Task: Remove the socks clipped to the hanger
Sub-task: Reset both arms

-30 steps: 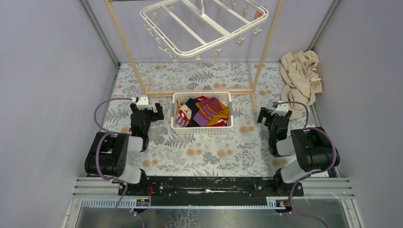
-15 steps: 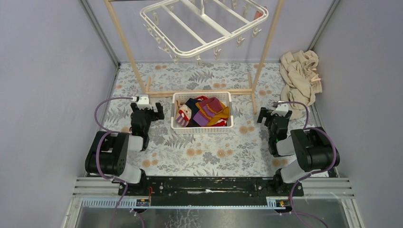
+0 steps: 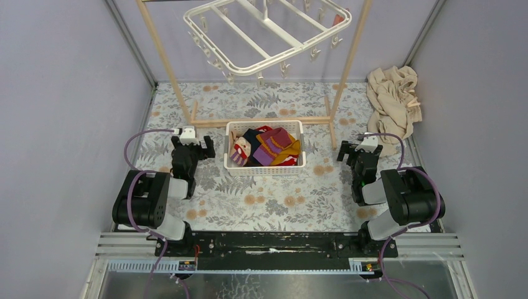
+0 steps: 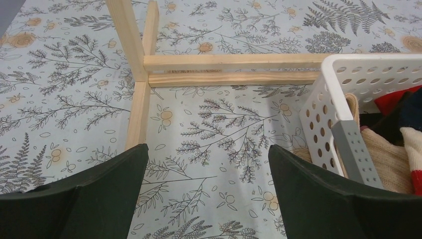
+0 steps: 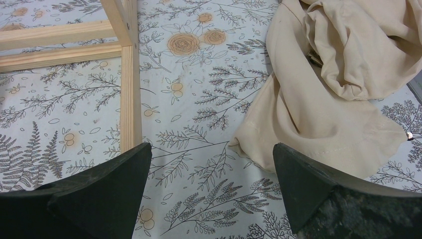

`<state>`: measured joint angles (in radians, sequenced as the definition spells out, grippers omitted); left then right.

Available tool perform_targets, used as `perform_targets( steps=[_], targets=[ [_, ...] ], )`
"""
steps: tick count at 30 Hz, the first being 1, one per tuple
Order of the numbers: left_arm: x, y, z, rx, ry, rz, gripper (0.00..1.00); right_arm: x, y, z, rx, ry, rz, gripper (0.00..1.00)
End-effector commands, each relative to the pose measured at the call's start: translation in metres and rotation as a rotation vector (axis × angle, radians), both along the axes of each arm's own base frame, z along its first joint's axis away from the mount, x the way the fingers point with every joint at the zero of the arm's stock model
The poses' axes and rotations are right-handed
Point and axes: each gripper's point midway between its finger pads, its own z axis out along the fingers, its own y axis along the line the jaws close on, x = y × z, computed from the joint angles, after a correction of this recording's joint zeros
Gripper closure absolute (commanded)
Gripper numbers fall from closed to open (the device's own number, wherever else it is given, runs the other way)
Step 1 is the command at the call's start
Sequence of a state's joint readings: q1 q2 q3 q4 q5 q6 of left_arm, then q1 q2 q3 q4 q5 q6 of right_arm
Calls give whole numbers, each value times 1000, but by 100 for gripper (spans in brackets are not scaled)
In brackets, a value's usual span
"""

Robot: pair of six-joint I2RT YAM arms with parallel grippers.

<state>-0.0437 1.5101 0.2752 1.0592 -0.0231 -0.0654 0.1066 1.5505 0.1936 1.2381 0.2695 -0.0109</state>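
Observation:
The white hanger [image 3: 268, 34] hangs at the top of the top view, its small clips dangling bare; only a small red patch [image 3: 337, 19] shows at its right corner. A heap of colourful socks [image 3: 269, 148] lies in the white perforated basket [image 3: 264, 168] below it. The left wrist view catches the basket's corner [image 4: 326, 107] with the socks [image 4: 393, 127] inside. My left gripper [image 3: 192, 143] [image 4: 208, 149] rests low, just left of the basket, open and holding nothing. On the right of the basket my right gripper [image 3: 355, 149] [image 5: 212, 147] stands open over the floral cloth, also with nothing in it.
A wooden pole frame [image 3: 261, 120] [image 4: 224, 69] [image 5: 130, 89] carries the hanger, and its base bars lie on the table behind the basket. A crumpled beige cloth [image 3: 392, 99] [image 5: 338, 74] lies at the back right, just ahead of my right fingers. Grey walls close in both sides.

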Motion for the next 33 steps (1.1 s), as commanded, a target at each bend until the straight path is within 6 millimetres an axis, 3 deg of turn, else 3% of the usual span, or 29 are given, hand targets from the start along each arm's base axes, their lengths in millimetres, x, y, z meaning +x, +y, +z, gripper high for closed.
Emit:
perform_targets(
  steps=[1,12,17,22,33],
  targets=[
    [4,7,17,6,-77,28,2,11,-1,15,-11,-49,0,0],
    [3,10,16,11,-79,44,2,12,0,15,-10,-44,1,0],
    [-19,40,27,-64,-177,245,2,12,-1,15,-10,-46,0,0],
    [-8,39,22,-39,-128,246,1,11,-1,15,-9,-45,1,0],
    [-7,35,23,-31,-130,230,2,12,-1,16,-11,-49,0,0]
  ],
)
